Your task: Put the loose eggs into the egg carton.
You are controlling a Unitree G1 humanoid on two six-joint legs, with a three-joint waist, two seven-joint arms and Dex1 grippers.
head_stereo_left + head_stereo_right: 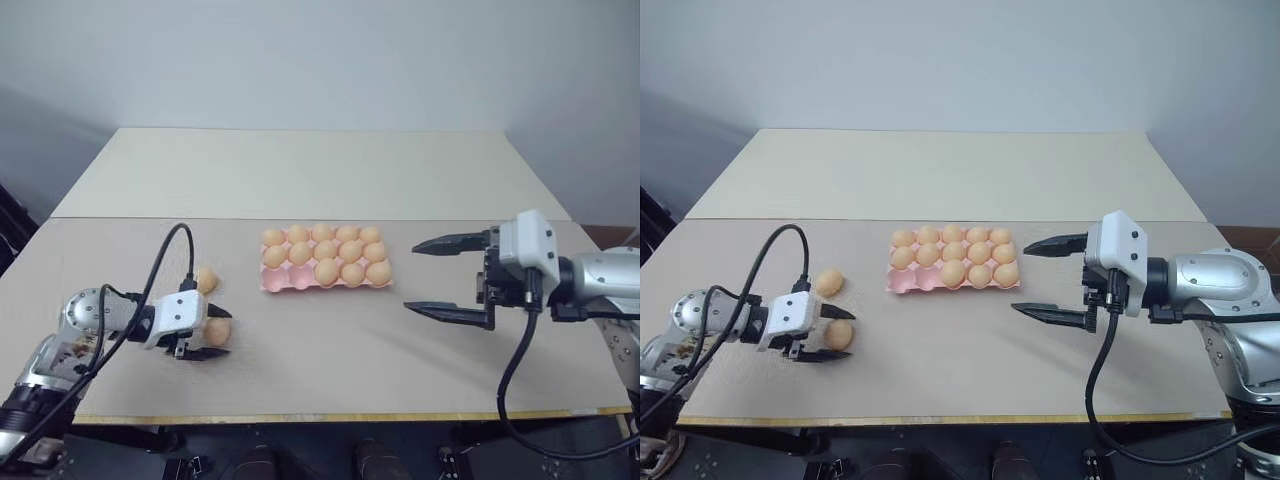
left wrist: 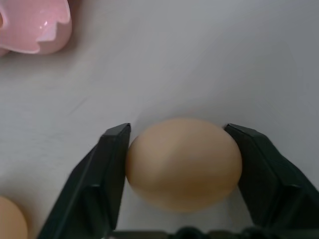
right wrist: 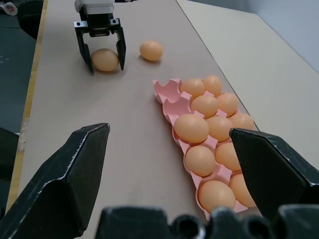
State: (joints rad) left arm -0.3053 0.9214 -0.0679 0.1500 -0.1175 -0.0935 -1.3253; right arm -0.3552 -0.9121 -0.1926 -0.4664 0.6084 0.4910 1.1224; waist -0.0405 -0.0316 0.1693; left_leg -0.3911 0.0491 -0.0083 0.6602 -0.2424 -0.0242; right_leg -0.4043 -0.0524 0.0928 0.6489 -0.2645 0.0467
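While one loose egg [image 2: 183, 163] sits on the table [image 1: 330, 350] between the fingers of our left gripper [image 1: 203, 338], both pads touching its sides, a 2nd egg [image 1: 206, 279] lies just beside it, nearer the egg carton [image 1: 325, 258]. We see the carton mid-table w/ 13 eggs in it & two cups bare at its left end. Our right gripper [image 1: 440, 276] hangs wide open, right of the carton, holding nothing.
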